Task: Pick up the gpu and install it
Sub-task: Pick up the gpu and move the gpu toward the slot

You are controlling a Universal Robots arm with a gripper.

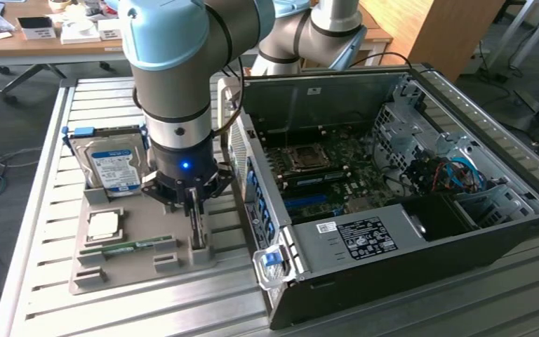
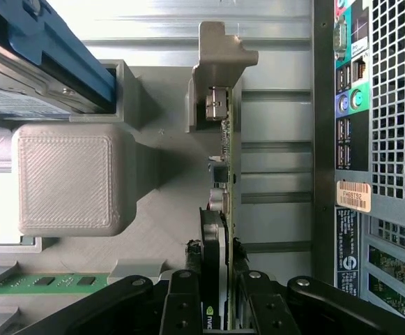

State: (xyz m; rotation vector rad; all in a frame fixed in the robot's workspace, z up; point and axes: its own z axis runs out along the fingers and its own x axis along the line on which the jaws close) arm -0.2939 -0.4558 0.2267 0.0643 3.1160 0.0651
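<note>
Hand (image 1: 191, 205) is down over the grey holder tray (image 1: 138, 270) on the slatted metal surface (image 1: 92, 98), pointing straight down. You can see in the wrist view that the hand (image 2: 218, 279) is clamped on the gpu (image 2: 215, 230): one finger (image 2: 182, 296) sits on the black fan side, the other against the green board side, with no gap either way.

The gpu (image 1: 196, 233) stands on its edge in the tray's slot, at the side of the tray nearest the PC case (image 1: 494, 232). Its silver bracket end stands clear of the tray's upright post (image 2: 219, 63). From what you get here it looks seated in the slot, not lifted.

Other parts in the tray:
- hard drive (image 1: 115, 168) with blue-white label, standing in its blue bracket at the far end
- processor chip (image 1: 104, 225) lying flat, left side of the tray
- memory stick (image 1: 129, 247) lying flat, just beside the chip on the near side

The case lies open just beside the tray on the exterior view's right, motherboard (image 1: 330, 168) exposed. In the wrist view its perforated rear panel (image 2: 397, 105) and ports run alongside the gpu, apart from it.
</note>
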